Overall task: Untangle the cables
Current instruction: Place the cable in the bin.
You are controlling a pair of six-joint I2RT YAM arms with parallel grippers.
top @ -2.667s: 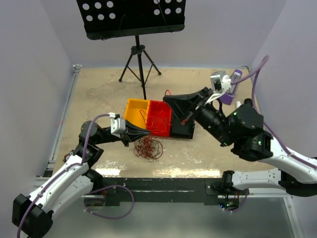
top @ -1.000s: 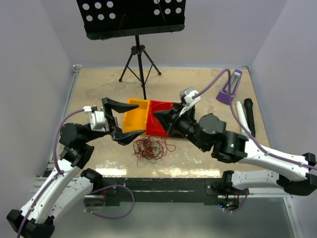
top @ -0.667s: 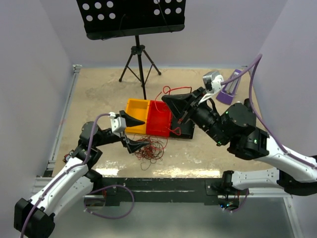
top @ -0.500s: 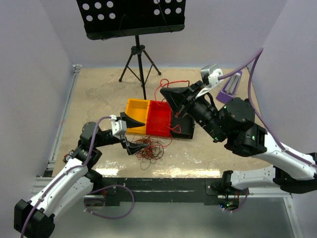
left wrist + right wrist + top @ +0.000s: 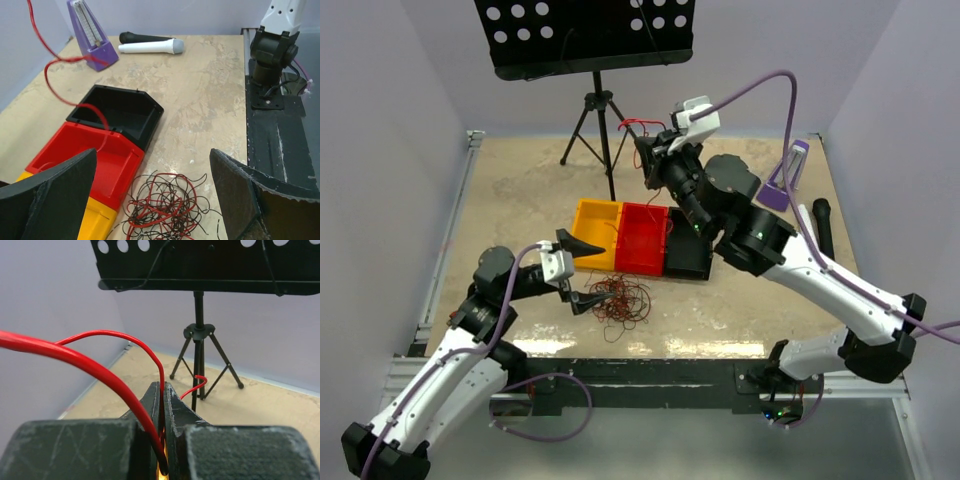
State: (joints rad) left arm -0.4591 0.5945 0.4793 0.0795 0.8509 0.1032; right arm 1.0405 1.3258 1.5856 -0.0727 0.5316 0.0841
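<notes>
The left arm reaches from its base at the near left corner, forearm low and pointing right across the desk [image 5: 510, 180]. Its left hand [image 5: 594, 272] hangs well above the surface with the fingers spread as wide as they go and nothing between them. One finger lies by the near edge of the yellow bin [image 5: 590, 212]. The other is just beside the left rim of the cables [image 5: 618, 298].

The cables are a loose, roughly round clump of thin red and black loops, flat on the desk. They lie just in front of the yellow and red bins, with no clear long axis. Stray ends curl out to the right.

Yellow bin, red bin [image 5: 640, 267] and black bin [image 5: 688, 264] stand touching in a row, left to right.

The right arm rises from the near right corner and bends up and leftward over the bins. Its right hand [image 5: 643, 152] is held high, fingertips pointing toward the music stand [image 5: 601, 105]. The fingers are pressed together on a single red wire [image 5: 102, 374]. The wire arches out of the grip in a loop. In the left wrist view it hangs down in a long slack curve, its lower end inside the red bin. Its run is mostly upright, leaning toward the far side of the desk.
</notes>
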